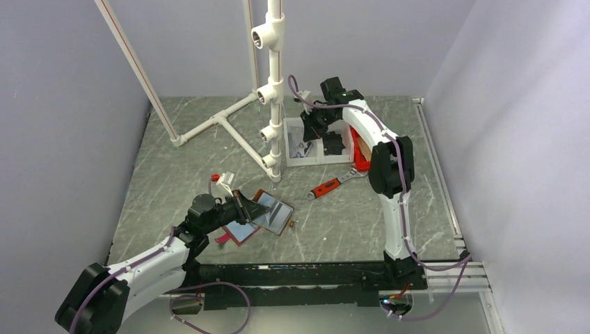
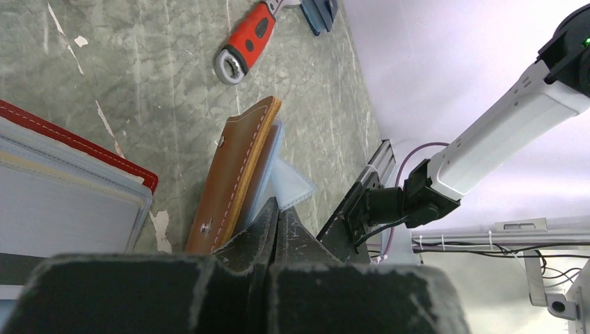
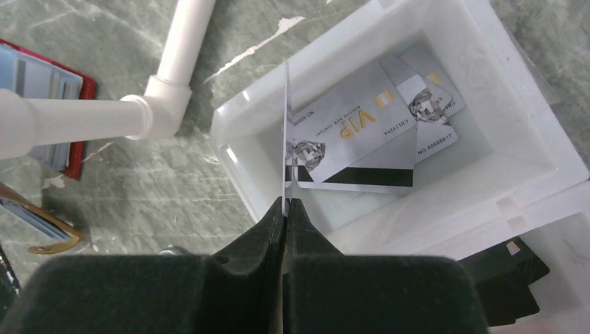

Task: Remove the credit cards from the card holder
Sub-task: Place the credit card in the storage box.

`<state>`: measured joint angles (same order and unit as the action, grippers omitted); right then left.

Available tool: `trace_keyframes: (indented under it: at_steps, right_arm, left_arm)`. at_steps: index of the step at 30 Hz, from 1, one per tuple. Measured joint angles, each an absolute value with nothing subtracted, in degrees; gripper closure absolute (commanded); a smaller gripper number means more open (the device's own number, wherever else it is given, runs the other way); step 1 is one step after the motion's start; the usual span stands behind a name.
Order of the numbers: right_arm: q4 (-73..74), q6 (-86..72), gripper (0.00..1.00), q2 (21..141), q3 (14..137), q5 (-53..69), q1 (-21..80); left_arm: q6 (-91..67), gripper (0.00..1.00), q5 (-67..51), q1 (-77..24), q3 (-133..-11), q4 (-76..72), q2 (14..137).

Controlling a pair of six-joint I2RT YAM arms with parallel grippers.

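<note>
The left tool (image 2: 275,221) is seen fully closed. Its pads appear to be pinched on a clear sleeve (image 2: 292,186) of the brown card holder (image 2: 236,167). The holder is held tilted in the air above the tabletop (image 2: 139,83), just beside a red-edged folder (image 2: 76,149). It is judged to be held this way so that it is steadied and its pockets are presented while cards are drawn out.

The right tool (image 3: 285,209) is closed on a single card (image 3: 285,125), which is held edge-on over a white bin (image 3: 536,132) at the far side of the tabletop. Several silver cards (image 3: 362,132) are laid flat in that compartment. The bin is therefore taken to be the drop place, and the held card is judged to be near release.

The face of the held card cannot be read, since only its thin edge is shown. How many cards are left in the holder cannot be told, because the sleeves are seen obliquely and are partly covered by the left tool. The exact contact between pads and sleeve is hidden by the tool's own body. In the view from above, the right tool is largely masked by its wrist. Dark items (image 3: 508,285) in the neighbouring compartment are cut off by the frame and cannot be identified. A red-handled wrench (image 2: 247,42) is seen lying apart from the holder.
</note>
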<state>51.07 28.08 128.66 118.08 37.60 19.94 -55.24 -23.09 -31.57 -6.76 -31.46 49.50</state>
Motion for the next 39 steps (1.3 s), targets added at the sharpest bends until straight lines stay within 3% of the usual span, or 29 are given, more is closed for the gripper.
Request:
trace_keyframes:
  at_steps: [3,7,14,19,27,39]
  right_arm:
    - [51.07,27.49,0.78,129.71,118.13,35.68,20.47]
    - [50.85,26.13,0.68,132.07,120.2,30.15,21.23]
    - [46.92,23.7,0.67,132.9,121.64,20.53,21.85]
    - [44.36,23.31,0.66,127.28,116.03,20.1,21.61]
    - [39.9,24.08,0.66,105.19,94.65,33.47,19.29]
    - [42.22,35.7,0.63,84.42,68.79,49.58,15.86]
  left_arm:
    - [-55.24,1.0,-23.11,-31.57,-6.76,-31.46,49.5]
    - [-55.33,1.0,-23.16,-31.57,-6.76,-31.57,49.8]
    - [-55.44,1.0,-23.33,-31.57,-6.76,-31.83,50.22]
    - [-55.59,1.0,-23.33,-31.57,-6.76,-31.9,50.22]
    - [-57.87,1.0,-24.18,-31.57,-6.76,-33.5,51.31]
    - [-65.73,1.0,-24.95,-32.27,-11.79,-36.8,59.48]
